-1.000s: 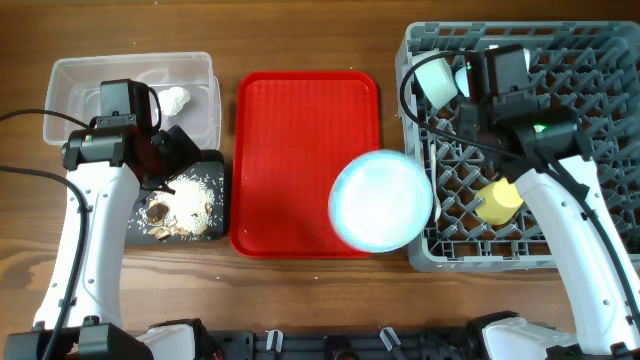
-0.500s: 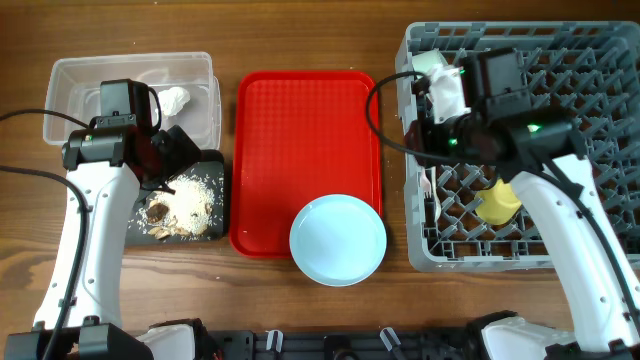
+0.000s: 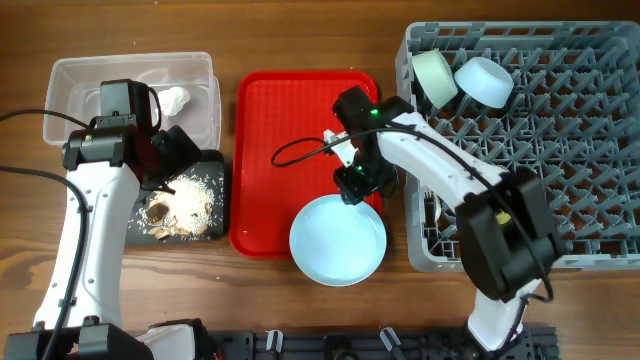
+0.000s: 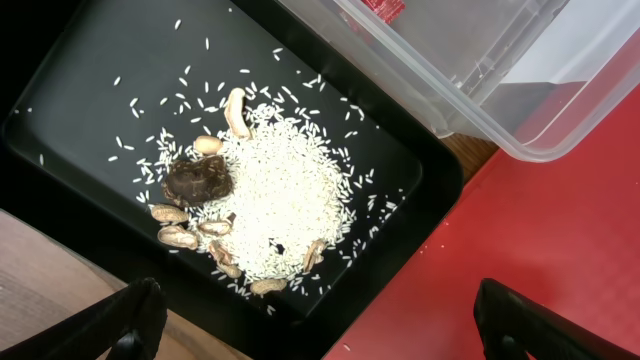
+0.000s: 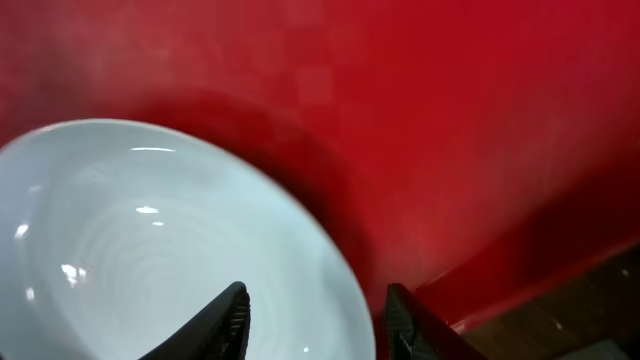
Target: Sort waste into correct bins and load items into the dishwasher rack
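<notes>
A clear tub (image 3: pixel 65 90) sits at the far left of the wooden tabletop (image 3: pixel 300 310). A crumpled white napkin wad (image 3: pixel 173 98) lies inside it. In the left wrist view a scrap of the red-and-white wrapper (image 4: pixel 385 8) shows through the tub wall at the top edge.

Just in front of the tub and touching it is the black tray (image 3: pixel 216 165). It holds the food scraps (image 4: pixel 262 205): a heap of white rice grains, several peanuts and a dark brown lump. The left gripper (image 4: pixel 318 300) hangs over this tray with its fingers spread wide and nothing between them.

The flat red tray (image 3: pixel 300 130) lies beside both bins, in the middle of the tabletop. The pale blue plate (image 3: pixel 338 242) lies flat and face up. It overlaps the red tray's near right corner, and its front part lies past the tray's edge, over the bare tabletop.

The right gripper (image 5: pixel 315 305) is down at the plate's far rim. Its fingers are apart and the rim passes between the two tips. The blurred wrist view does not show whether either tip touches it.

On the right stands the grey dishwasher rack (image 3: pixel 560 120). The mint green bowl (image 3: pixel 435 76) and the pale blue bowl (image 3: pixel 484 81) are tipped on edge side by side in its far left corner.
</notes>
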You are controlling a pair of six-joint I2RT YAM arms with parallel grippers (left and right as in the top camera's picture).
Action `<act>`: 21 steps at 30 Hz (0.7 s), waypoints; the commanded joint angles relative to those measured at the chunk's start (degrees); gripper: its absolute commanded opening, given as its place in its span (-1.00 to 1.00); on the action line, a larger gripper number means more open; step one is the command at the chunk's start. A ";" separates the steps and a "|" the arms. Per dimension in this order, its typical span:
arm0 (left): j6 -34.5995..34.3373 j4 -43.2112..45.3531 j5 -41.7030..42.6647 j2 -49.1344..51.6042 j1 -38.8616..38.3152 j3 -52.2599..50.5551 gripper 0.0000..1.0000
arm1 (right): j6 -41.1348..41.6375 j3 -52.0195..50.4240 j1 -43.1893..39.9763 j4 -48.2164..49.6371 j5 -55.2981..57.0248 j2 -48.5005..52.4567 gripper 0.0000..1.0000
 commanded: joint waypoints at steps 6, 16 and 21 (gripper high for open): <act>1.11 -0.02 0.28 -0.72 -0.26 0.31 0.99 | -2.97 0.04 0.02 -2.32 5.49 4.28 -0.30; 1.11 -0.02 0.31 -0.74 -0.26 0.31 0.99 | -2.80 -3.63 0.02 -1.36 5.51 4.26 -0.92; 1.11 -0.02 0.31 -0.74 -0.26 0.31 1.00 | 2.10 -1.51 -0.44 -0.28 8.98 2.51 -0.91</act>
